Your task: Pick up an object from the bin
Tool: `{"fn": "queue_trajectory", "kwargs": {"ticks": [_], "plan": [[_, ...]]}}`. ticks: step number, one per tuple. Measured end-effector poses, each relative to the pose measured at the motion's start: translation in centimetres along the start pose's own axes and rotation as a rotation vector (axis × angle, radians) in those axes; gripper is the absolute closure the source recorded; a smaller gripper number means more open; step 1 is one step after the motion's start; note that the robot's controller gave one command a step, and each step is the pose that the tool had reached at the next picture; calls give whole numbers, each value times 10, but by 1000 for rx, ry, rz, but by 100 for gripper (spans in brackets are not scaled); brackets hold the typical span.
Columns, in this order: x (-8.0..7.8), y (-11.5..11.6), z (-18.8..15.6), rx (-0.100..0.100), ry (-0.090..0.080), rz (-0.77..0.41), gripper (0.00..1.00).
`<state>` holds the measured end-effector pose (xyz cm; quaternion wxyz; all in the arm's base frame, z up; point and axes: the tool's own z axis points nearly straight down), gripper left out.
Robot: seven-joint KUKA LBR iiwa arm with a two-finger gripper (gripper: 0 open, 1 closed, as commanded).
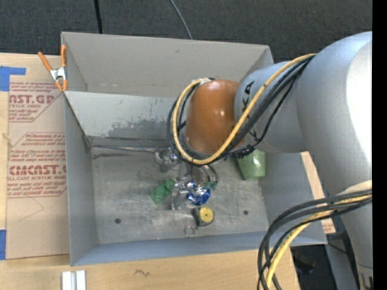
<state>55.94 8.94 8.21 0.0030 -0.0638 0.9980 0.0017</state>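
A small yellow round thing [206,215] lies near the front wall of the bin [121,228]. Just behind it, a shiny blue thing [198,193] sits at the end effector [188,191], with a little green thing [161,193] beside it. I cannot tell if the end effector is wide or narrow. A pale green block [251,165] lies farther back.

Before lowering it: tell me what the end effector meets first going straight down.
Likely the small blue-and-white thing right under the end effector, beside a green piece; depth is unclear.
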Motion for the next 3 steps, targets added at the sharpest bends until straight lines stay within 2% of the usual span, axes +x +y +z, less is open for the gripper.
{"fn": "queue_trajectory", "kwargs": {"ticks": [1, 2, 3], "plan": [[1, 0, -1, 1, 3, 1, 100], [-13, 5, -131, 3, -4, -185, 100], [34, -15, -138, 1, 6, -519, 100]]}}
